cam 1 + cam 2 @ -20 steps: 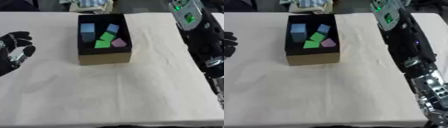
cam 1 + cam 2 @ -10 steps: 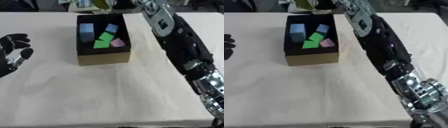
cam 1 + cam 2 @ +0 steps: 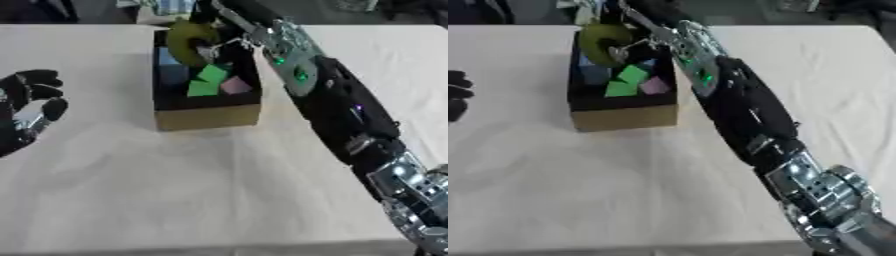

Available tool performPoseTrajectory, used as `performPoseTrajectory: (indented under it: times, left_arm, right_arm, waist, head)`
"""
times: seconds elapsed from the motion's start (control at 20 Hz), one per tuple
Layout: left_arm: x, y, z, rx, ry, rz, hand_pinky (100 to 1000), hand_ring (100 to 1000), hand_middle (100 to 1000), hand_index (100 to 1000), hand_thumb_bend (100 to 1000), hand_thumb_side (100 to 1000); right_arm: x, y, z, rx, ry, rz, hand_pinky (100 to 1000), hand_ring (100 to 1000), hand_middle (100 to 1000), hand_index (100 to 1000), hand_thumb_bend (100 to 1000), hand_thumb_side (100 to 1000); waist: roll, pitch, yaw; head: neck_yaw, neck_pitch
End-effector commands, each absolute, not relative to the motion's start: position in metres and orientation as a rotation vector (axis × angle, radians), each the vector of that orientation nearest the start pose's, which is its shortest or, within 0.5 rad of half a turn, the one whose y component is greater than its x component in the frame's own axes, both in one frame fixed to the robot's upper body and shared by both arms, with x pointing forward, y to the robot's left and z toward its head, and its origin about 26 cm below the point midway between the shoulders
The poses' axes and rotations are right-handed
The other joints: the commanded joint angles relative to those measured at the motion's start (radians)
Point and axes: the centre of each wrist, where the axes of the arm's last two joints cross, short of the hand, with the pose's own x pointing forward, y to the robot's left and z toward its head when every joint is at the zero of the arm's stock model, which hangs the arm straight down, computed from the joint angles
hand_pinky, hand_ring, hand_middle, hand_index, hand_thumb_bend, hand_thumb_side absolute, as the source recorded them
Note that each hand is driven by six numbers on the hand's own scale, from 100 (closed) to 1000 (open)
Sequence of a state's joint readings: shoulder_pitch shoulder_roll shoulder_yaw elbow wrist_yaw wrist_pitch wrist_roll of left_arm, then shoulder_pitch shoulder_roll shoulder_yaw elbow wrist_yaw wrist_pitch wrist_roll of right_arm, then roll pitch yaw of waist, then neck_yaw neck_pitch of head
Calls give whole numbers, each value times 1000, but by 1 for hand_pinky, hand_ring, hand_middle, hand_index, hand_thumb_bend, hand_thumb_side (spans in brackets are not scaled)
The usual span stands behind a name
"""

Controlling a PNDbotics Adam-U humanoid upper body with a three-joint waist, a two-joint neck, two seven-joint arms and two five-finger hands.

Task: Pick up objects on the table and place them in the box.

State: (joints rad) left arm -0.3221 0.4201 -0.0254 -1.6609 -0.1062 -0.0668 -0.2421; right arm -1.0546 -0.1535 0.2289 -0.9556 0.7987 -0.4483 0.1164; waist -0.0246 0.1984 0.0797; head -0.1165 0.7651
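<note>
The right arm reaches diagonally from the lower right across the table (image 3: 131,200), and its right hand (image 3: 229,41) is over the far end of the box (image 3: 208,116), fingers curled on a rounded olive-green object (image 3: 188,40) that hangs just left of the hand, above the box's opening. Below the hand, inside the box, lie a blue block (image 3: 173,75), two green blocks (image 3: 208,80) and a pink block (image 3: 234,85). The forearm lies to the right of the box. The left hand (image 3: 28,107) rests well away at the left edge, fingers relaxed and apart.
</note>
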Motion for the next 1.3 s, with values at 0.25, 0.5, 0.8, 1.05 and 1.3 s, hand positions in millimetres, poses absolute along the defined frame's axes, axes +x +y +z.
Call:
performPoseTrajectory:
  times: [0.25, 0.5, 0.8, 1.05, 1.3]
  left_arm:
    - [344, 300, 147, 224, -1937, -761, 828, 717, 693, 820, 580, 639]
    - [344, 302, 147, 234, -1941, -749, 828, 717, 693, 821, 577, 638]
    - [343, 305, 148, 250, -1941, -739, 828, 717, 694, 821, 575, 638]
    - [342, 308, 150, 262, -1944, -734, 829, 718, 695, 822, 571, 639]
    - [341, 313, 154, 295, -1961, -703, 829, 721, 697, 822, 568, 634]
  right_arm:
    - [481, -132, 207, 868, 2861, -2045, 611, 642, 600, 776, 100, 100]
    - [485, -142, 201, 940, 2873, -2073, 660, 740, 790, 919, 280, 397]
    - [482, -151, 218, 944, 2880, -1994, 723, 824, 920, 981, 417, 504]
    - [472, -157, 244, 914, 2892, -1859, 731, 833, 923, 979, 423, 510]
    - [449, -180, 286, 890, 2995, -1507, 689, 778, 844, 944, 309, 411]
  waist:
    - [2, -19, -4]
    - [0, -18, -9]
    - [-3, -15, -19]
    - [-7, -14, -31]
    - [-10, -15, -47]
  head:
    - [3, 5]
    - [8, 5]
    - [19, 5]
    - [29, 5]
    - [51, 5]
